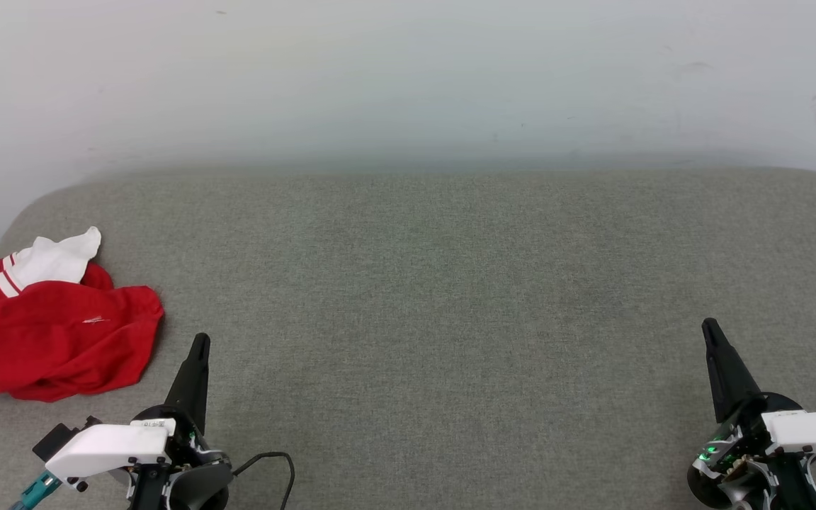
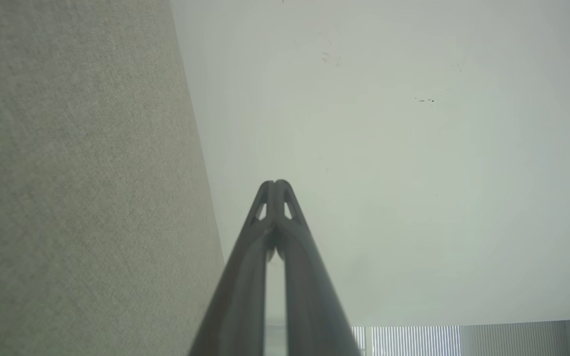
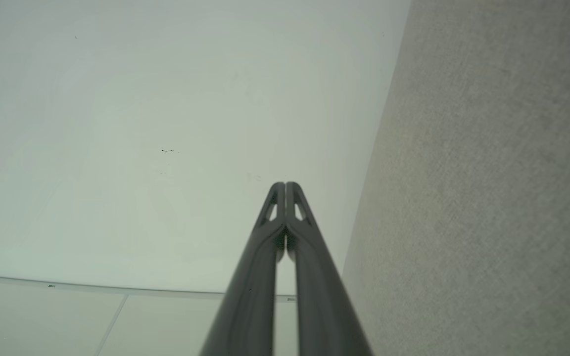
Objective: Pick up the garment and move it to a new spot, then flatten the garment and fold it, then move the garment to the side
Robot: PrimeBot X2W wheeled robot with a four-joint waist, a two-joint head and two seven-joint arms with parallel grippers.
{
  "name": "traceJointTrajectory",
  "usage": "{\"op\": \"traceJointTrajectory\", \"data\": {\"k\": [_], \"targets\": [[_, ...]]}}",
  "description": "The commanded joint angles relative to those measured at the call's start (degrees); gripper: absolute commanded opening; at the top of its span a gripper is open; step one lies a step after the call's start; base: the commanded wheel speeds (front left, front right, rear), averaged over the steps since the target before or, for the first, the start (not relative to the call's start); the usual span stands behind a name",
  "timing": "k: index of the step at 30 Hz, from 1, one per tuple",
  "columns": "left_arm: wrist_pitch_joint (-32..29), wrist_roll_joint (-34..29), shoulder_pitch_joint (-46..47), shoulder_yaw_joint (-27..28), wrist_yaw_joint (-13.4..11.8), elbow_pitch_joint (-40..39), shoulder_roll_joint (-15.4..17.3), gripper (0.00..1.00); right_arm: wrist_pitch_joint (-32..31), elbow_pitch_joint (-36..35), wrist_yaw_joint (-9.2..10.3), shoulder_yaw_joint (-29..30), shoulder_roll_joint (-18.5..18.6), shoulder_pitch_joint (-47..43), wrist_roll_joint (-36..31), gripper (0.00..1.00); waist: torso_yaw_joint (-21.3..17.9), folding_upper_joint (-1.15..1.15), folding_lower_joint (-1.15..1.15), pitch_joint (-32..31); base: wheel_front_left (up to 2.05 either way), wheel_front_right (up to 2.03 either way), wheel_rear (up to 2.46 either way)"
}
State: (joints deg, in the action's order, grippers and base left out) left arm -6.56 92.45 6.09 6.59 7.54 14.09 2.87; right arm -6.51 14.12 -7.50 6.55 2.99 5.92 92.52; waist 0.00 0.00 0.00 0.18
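Laundry duty, step one: a red garment (image 1: 54, 340) with a white sleeve and red-and-white striped trim lies crumpled at the left edge of the grey fabric-covered bench (image 1: 450, 283), partly cut off by the head view's border. The pick-up-and-fold routine has, by the look of things, not yet begun.

The robot's left pincer (image 1: 199, 348) hovers over the near-left part of the bench, just beside the heap's near-right corner but apart from it. The right pincer (image 1: 711, 333) hangs by the near-right corner, well apart from the cloth. Both are clenched on nothing, fingertips pressed together, as each wrist view confirms, and the fingers point along the bench towards the white wall (image 1: 408, 71) behind it.

The wide-set, mirrored pose reads as a rest stance that keeps both arms off the middle of the bench, probably the spot meant for spreading and folding. The left arm looks the likelier to make the first grasp, and would have to part its fingers first.

No lettering or number can be read on the bunched cloth, and a small white label on the left wrist is too small to read.
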Motion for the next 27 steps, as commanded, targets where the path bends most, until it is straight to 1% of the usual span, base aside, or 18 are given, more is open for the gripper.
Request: {"op": "traceJointTrajectory", "data": {"k": [1,27], "targets": [[-0.11,-0.08,0.33,0.13,0.15,-0.04,-0.16,0.0,-0.05,0.08,0.02,0.01,-0.17,0.71,-0.29,0.0,0.0,0.0,0.0,0.0,0.0,0.0,0.0],[-0.1,-0.08,0.33,0.14,0.15,-0.04,-0.16,0.0,-0.03,0.08,0.02,-0.03,-0.17,0.71,-0.28,0.0,0.0,0.0,0.0,0.0,0.0,0.0,0.0]]}}
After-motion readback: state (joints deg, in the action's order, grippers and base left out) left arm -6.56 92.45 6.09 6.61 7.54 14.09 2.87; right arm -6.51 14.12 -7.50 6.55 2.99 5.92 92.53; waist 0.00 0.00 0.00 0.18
